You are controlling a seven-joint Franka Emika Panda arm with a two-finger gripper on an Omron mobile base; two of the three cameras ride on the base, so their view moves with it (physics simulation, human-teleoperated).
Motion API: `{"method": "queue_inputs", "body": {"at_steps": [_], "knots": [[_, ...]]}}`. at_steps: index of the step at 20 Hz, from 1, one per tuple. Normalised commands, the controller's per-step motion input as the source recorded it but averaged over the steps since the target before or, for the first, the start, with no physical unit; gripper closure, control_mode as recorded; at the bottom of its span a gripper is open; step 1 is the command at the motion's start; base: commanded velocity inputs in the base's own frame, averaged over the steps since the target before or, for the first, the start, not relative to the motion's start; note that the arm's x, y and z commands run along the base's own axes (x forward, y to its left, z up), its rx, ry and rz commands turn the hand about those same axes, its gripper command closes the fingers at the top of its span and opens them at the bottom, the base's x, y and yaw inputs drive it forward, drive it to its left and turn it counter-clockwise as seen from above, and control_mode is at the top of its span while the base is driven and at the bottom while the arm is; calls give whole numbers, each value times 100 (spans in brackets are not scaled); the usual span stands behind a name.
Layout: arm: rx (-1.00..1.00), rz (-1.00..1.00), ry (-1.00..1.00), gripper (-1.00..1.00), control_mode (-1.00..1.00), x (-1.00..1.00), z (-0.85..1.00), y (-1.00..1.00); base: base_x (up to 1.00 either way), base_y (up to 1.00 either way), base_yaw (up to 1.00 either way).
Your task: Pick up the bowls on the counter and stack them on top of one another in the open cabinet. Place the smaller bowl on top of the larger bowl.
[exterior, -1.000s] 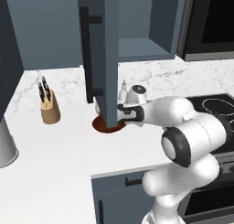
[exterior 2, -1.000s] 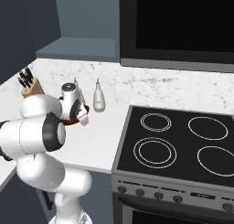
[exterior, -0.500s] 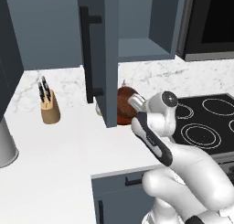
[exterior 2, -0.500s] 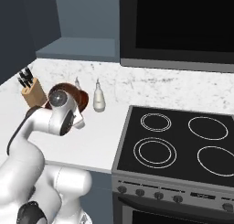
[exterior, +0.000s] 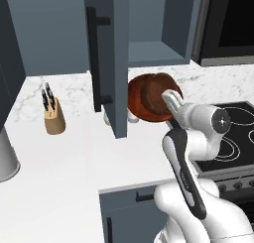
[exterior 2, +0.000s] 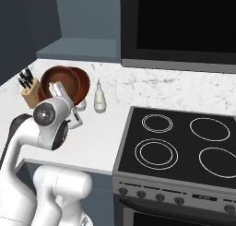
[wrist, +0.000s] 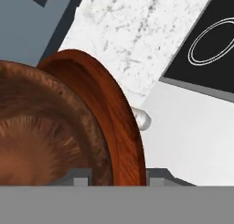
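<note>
Above the counter [exterior: 74, 152], just right of the open cabinet [exterior: 114, 58] door, both bowls [exterior: 149, 98] pinched together by their rims in gripper [exterior: 171, 99], tipped on edge for carrying toward the shelf.

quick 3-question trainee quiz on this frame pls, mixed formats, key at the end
1. True or false: the larger bowl rests flat on the counter.
2. Multiple choice: what stands on the counter left of the cabinet door in the left base view? A) kettle B) knife block C) toaster
3. Short answer: what is the hand clamped on?

Key:
1. False. It is lifted, tilted on edge in front of the open cabinet.
2. B, the knife block.
3. The rims of both bowls together; the hand view shows a finger on each side of them.
</note>
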Motion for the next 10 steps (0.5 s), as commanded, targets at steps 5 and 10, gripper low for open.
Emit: {"method": "queue_inputs", "body": {"at_steps": [5,10], "knots": [[9,-10,-21,100,-100,-66,100,-15,0,0,0],[2,-2,-15,100,-100,-12,100,0,0,0,0]]}}
